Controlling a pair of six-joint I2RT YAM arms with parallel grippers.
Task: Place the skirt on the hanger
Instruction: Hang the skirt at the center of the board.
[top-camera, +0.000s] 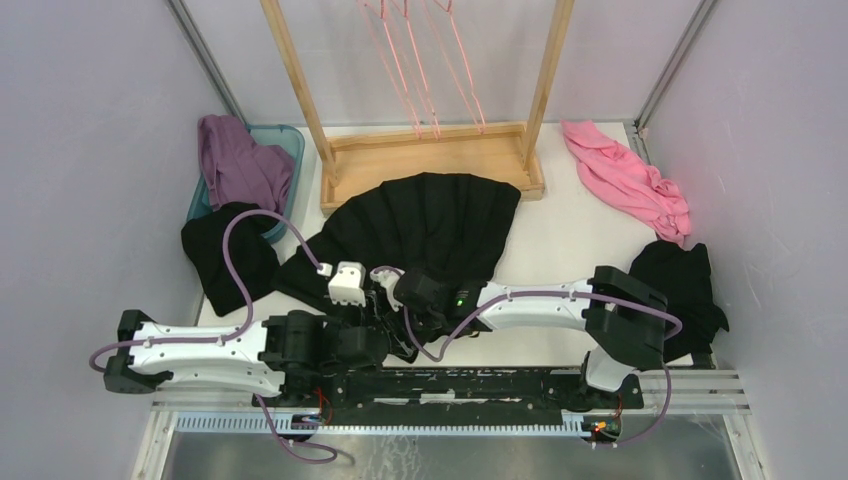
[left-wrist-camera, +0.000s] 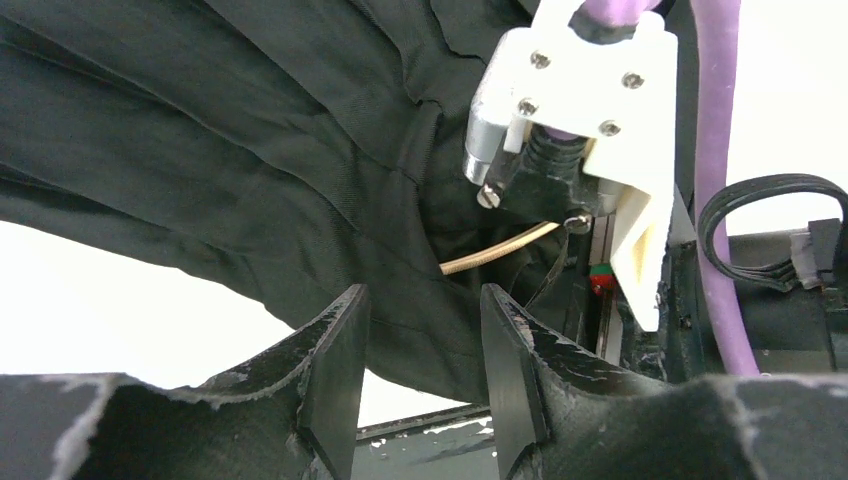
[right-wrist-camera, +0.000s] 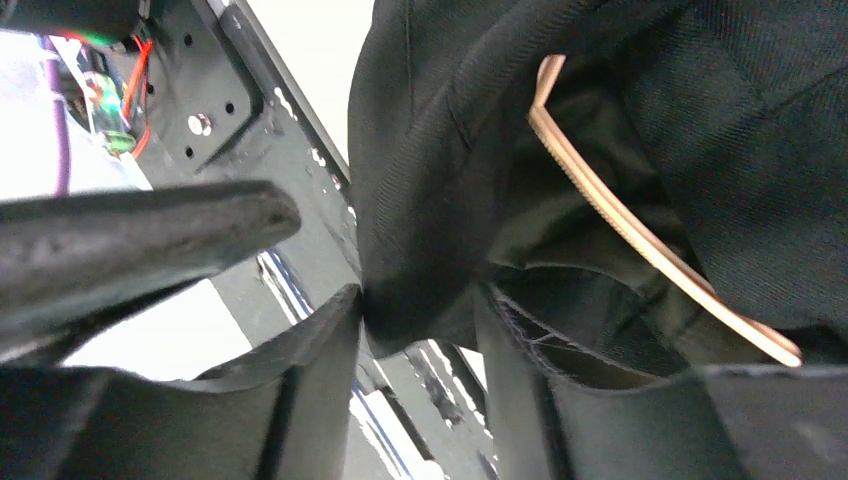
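Note:
The black pleated skirt (top-camera: 430, 222) lies fanned out on the table, hem toward the rack. Its near waist end is bunched where both grippers meet. Only a thin beige strip of the hanger shows, inside the folds, in the left wrist view (left-wrist-camera: 500, 247) and the right wrist view (right-wrist-camera: 640, 235). My left gripper (left-wrist-camera: 422, 340) is open, with skirt cloth (left-wrist-camera: 250, 170) hanging just beyond its fingertips. My right gripper (right-wrist-camera: 420, 330) is open, with a rounded fold of the skirt (right-wrist-camera: 420, 250) sagging between its fingertips and touching the left one. In the top view the grippers (top-camera: 385, 300) sit close together.
A wooden rack (top-camera: 430, 160) with thin pink wire hangers (top-camera: 420, 60) stands at the back. A purple garment lies in a teal bin (top-camera: 285, 140) at the back left. A plain black garment (top-camera: 225, 255) lies left, another (top-camera: 685, 290) right. A pink garment (top-camera: 630, 180) lies back right. The arms' base rail (top-camera: 450, 385) runs along the near edge.

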